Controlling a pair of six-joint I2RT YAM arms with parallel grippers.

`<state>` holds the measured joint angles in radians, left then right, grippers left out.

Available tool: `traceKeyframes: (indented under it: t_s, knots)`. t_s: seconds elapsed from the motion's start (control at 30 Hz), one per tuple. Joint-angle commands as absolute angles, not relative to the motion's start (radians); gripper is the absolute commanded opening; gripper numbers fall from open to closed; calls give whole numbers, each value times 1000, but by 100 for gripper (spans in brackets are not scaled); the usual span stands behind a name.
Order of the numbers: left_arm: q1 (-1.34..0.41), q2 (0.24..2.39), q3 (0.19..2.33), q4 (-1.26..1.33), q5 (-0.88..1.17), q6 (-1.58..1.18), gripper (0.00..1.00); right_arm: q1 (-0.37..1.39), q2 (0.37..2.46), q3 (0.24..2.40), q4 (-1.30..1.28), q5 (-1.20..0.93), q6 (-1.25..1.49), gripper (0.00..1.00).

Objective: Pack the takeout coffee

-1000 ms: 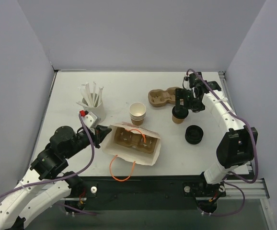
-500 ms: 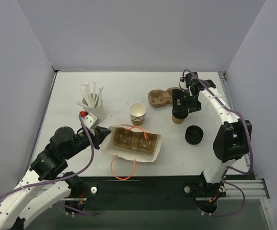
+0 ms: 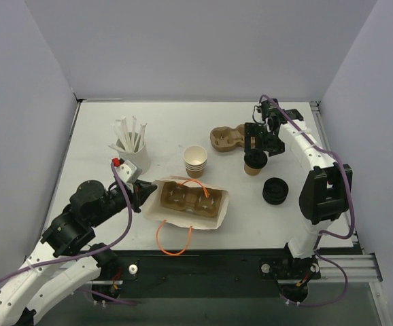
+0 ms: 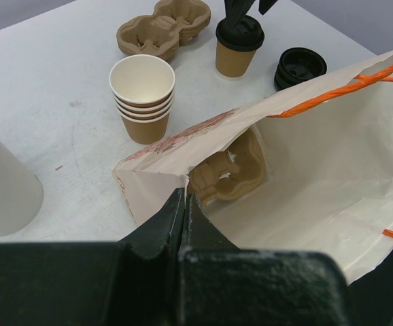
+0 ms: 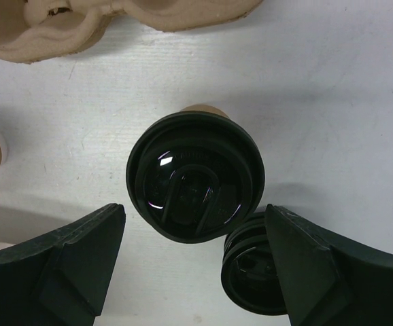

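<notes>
Right gripper [image 5: 193,217]: jaws spread wide, holding nothing. The takeout coffee cup [image 5: 195,178], black lid on, stands upright on the table [image 3: 101,129], centred in the gap just ahead of the tips, with clearance on both sides. The loose lid stack [image 5: 254,272] is next to the right finger, just beside the cup. The empty pulp carrier [image 5: 60,27] is further out, past the cup.

Left gripper [image 4: 185,204]: jaws pressed together, tips at the lip of the paper bag [image 4: 305,170]. Can't tell if paper is caught between them. The bag stands upright, mouth open ahead of the jaws, with a second pulp carrier [image 4: 230,170] inside. The nested cup stack [image 4: 142,95] stands beyond the bag, ahead-left of the tips.
</notes>
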<state>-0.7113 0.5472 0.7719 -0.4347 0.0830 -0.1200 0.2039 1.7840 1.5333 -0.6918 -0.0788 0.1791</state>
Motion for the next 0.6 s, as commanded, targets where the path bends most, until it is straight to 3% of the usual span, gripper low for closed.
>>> traceKeyframes:
  t_s: [0.0, 0.57]
  knots:
    - [-709, 540, 807, -419, 78, -127, 0, 202, 1809, 1592, -719, -43, 207, 86]
    - [-709, 545, 807, -414, 83, -144, 0, 204, 1856, 1582, -716, -25, 244, 79]
